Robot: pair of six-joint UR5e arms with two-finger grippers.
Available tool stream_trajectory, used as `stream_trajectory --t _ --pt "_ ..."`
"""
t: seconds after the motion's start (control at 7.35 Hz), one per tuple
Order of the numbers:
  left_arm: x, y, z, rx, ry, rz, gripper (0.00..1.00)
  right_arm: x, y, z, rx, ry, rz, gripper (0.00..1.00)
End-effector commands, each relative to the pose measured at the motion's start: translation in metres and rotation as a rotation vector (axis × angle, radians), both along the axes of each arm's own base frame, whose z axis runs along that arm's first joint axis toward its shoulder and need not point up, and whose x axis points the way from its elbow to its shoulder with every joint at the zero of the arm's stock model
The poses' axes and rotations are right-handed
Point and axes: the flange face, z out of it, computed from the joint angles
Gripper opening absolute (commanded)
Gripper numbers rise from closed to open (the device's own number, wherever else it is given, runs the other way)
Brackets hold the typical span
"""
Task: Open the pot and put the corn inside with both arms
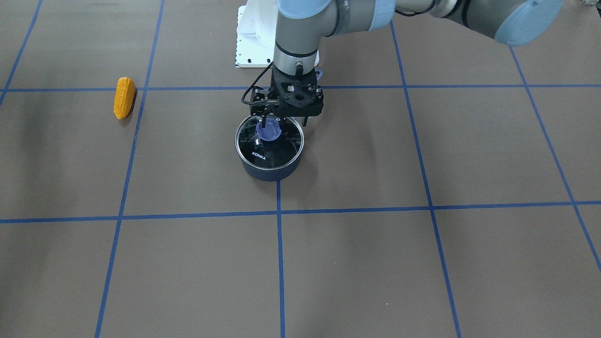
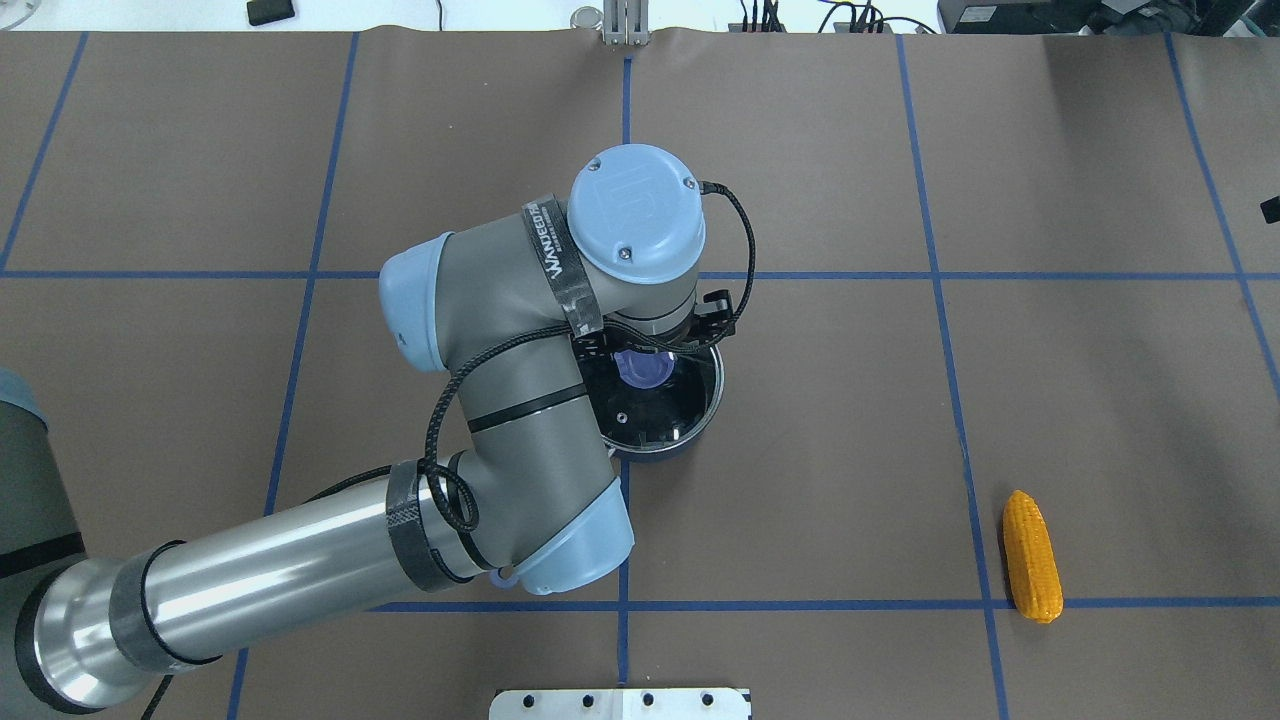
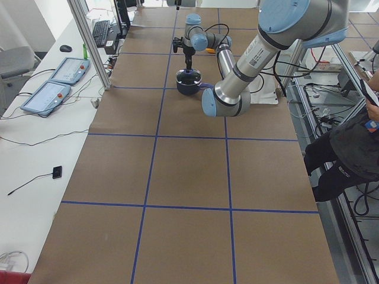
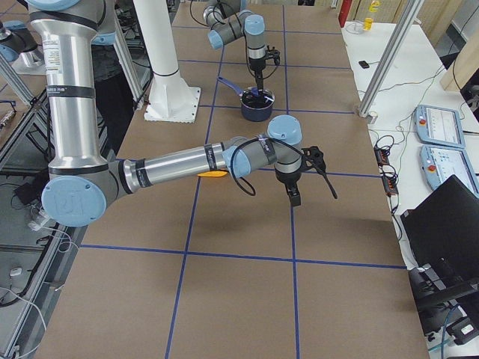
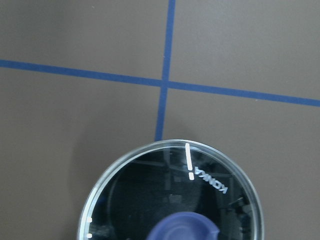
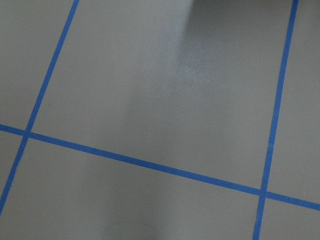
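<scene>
A dark pot (image 1: 268, 171) with a glass lid (image 1: 277, 152) and purple knob (image 1: 268, 132) stands mid-table. Its long handle (image 4: 228, 82) points toward the robot. My left gripper (image 1: 284, 125) hangs straight down over the lid, jaws apart, one fingertip (image 1: 264, 125) at the knob. The left wrist view shows the lid (image 5: 150, 195) and knob (image 5: 185, 227) but no fingers. The corn (image 1: 124, 97) lies on the table far to my right, and also shows in the overhead view (image 2: 1032, 556). My right gripper (image 4: 290, 190) hovers above bare table; I cannot tell its state.
The white base mount (image 1: 251, 42) sits at the robot's edge. Blue tape lines grid the brown table. A side bench holds teach pendants (image 3: 53, 83). A person (image 3: 349, 148) sits beside the table's robot side.
</scene>
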Motion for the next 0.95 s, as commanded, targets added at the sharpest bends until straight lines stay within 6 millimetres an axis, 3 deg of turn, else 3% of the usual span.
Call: stream_trajectory --t 0.0,0.27,0.54,0.82 --pt "0.0106 0.0007 0.0107 -0.007 -0.025 0.003 0.99 -0.0003 -0.0001 0.0009 -0.002 0.001 0.0 1.0" --pt "0.0145 0.006 0.0108 -0.005 -0.026 0.012 0.95 -0.0011 -0.0002 0.0016 -0.002 0.001 -0.003 1.0" --pt "0.0146 0.007 0.0098 0.023 -0.031 0.021 0.29 -0.0027 -0.0001 0.0016 -0.002 0.001 -0.006 1.0" --pt "0.0101 0.008 0.0073 0.024 -0.03 0.019 0.11 -0.0028 -0.0006 0.0009 -0.001 0.001 -0.006 1.0"
